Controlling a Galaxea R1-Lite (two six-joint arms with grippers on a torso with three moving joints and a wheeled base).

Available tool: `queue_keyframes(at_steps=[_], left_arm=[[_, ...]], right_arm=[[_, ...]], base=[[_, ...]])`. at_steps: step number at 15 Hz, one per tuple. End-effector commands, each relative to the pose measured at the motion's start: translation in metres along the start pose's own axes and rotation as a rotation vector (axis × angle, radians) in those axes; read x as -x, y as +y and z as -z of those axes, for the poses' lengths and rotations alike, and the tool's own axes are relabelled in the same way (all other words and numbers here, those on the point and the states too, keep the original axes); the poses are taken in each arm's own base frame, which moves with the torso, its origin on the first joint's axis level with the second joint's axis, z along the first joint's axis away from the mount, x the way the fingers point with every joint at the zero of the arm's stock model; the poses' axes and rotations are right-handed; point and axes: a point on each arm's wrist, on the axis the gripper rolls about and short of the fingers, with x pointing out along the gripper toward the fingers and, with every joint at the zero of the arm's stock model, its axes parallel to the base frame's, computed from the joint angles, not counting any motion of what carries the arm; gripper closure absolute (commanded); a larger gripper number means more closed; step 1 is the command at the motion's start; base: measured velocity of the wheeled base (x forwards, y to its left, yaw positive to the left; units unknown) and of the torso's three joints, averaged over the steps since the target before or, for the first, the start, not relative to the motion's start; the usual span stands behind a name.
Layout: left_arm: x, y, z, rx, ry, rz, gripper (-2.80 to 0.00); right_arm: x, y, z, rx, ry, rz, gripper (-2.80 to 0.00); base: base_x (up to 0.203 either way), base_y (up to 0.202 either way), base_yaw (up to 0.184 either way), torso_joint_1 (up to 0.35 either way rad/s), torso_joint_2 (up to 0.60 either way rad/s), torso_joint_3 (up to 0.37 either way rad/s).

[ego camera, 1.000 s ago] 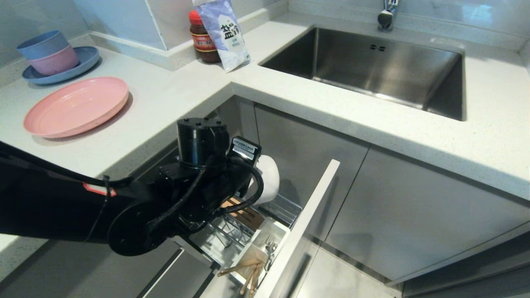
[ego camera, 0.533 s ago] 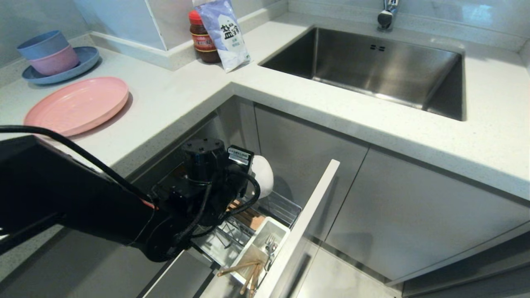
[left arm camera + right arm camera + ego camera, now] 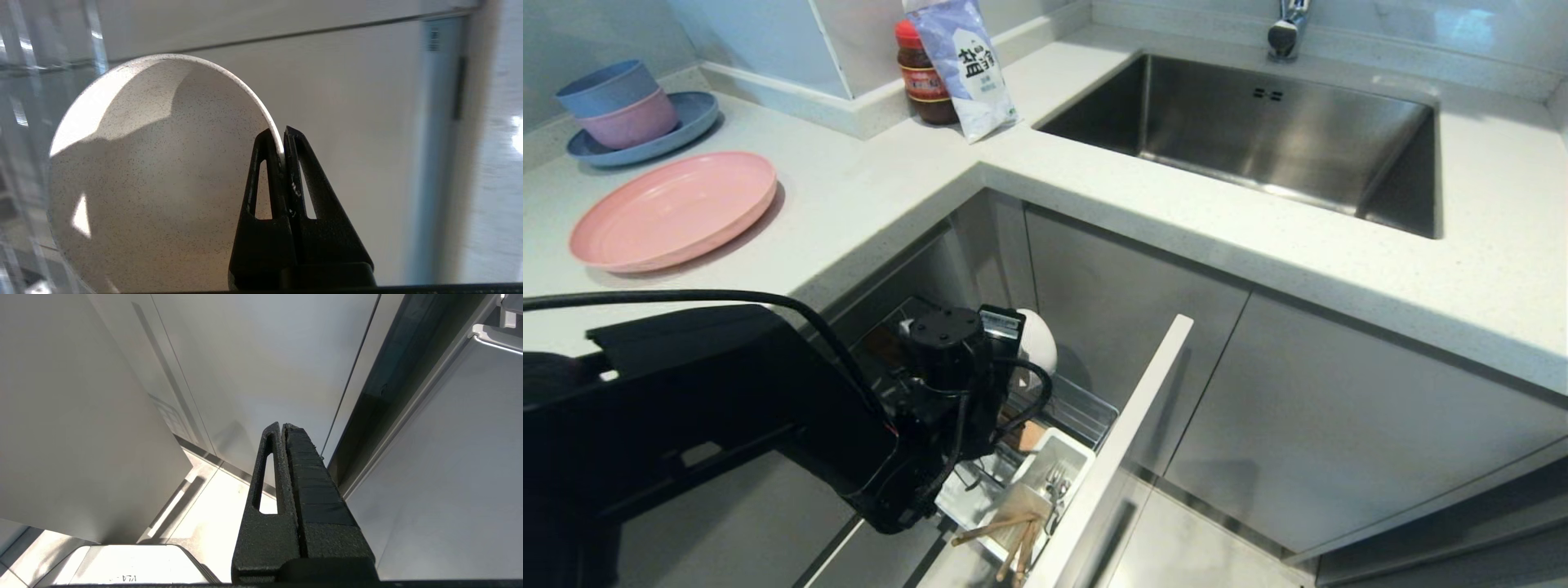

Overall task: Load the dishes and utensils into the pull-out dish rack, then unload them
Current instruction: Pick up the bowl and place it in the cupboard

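Note:
My left gripper [image 3: 282, 141] is shut on the rim of the off-white bowl [image 3: 163, 183]. The bowl [image 3: 1037, 345] hangs on edge just above the back of the pull-out dish rack [image 3: 1086, 412], partly hidden by my left wrist [image 3: 947, 359]. The chopsticks [image 3: 1013, 541] and the fork [image 3: 1058, 487] stand in the rack's white cutlery cup [image 3: 1068, 451]. The pink plate [image 3: 674, 208] lies flat on the counter at the left. My right gripper [image 3: 282, 425] is shut and empty, parked low beside cabinet fronts.
Stacked blue and pink bowls on a blue plate [image 3: 645, 135] sit at the counter's far left. A jar [image 3: 923, 77] and a bag [image 3: 968, 65] stand near the sink [image 3: 1258, 131]. The drawer's front panel [image 3: 1127, 433] juts out beside the rack, under the counter's edge [image 3: 890, 237].
My left arm has sunk below the counter's edge with the bowl, bringing it down towards the back of the rack. The plate, cutlery and right arm have not moved.

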Motion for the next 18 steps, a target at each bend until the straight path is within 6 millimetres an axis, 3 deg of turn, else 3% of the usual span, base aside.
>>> queue_keyframes(at_steps=[1, 18], left_arm=[[-0.004, 0.016, 0.01, -0.013, -0.001, -0.029, 0.0], [-0.013, 0.046, 0.025, -0.023, -0.019, -0.053, 0.0]], right_arm=[[0.0, 0.0, 0.0, 0.0, -0.001, 0.0, 0.0], [0.0, 0.0, 0.0, 0.0, -0.001, 0.0, 0.0]], base=[[0.0, 0.0, 0.0, 0.0, 0.0, 0.0], [0.0, 0.0, 0.0, 0.0, 0.0, 0.0]])
